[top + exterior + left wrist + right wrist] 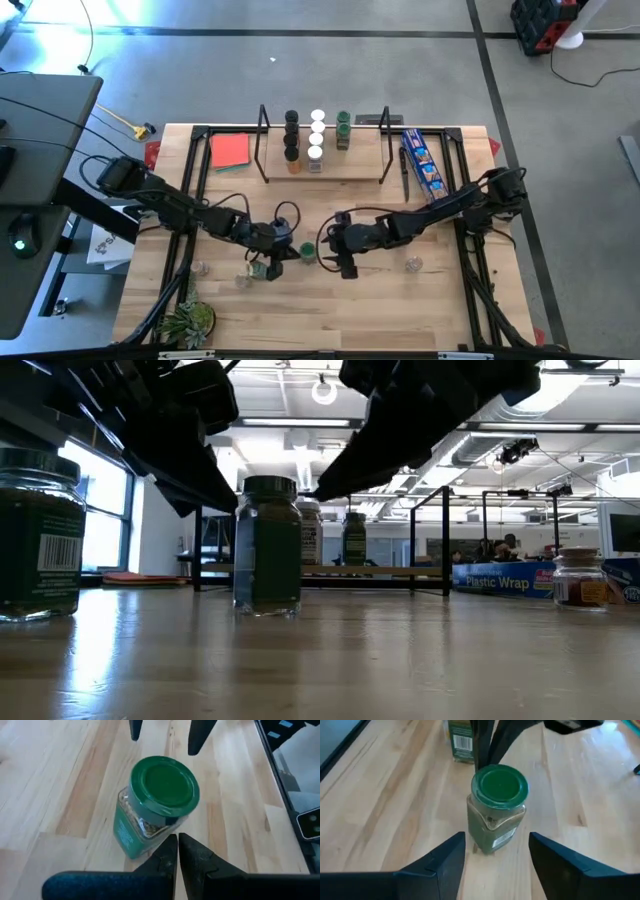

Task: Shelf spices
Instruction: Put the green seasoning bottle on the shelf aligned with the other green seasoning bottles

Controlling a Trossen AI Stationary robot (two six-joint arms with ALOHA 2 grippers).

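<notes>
Your right gripper (496, 857) stands with its fingers apart around nothing, a green-lidded jar (498, 810) upright on the bare wood just ahead of them — that jar sits near the middle of the table (400, 310), well short of the shelf (325, 170) along the far edge, where other spices already stand in short rows. Your left gripper (177, 855) is pressed together, empty, just beside the same jar.

It looks like small glass with a smooth plastic lid — light, rigid, likely slippery and breakable if dropped. Take it across the glass body below the lid, squarely, with modest force; gripping the lid alone risks it tipping.
</notes>
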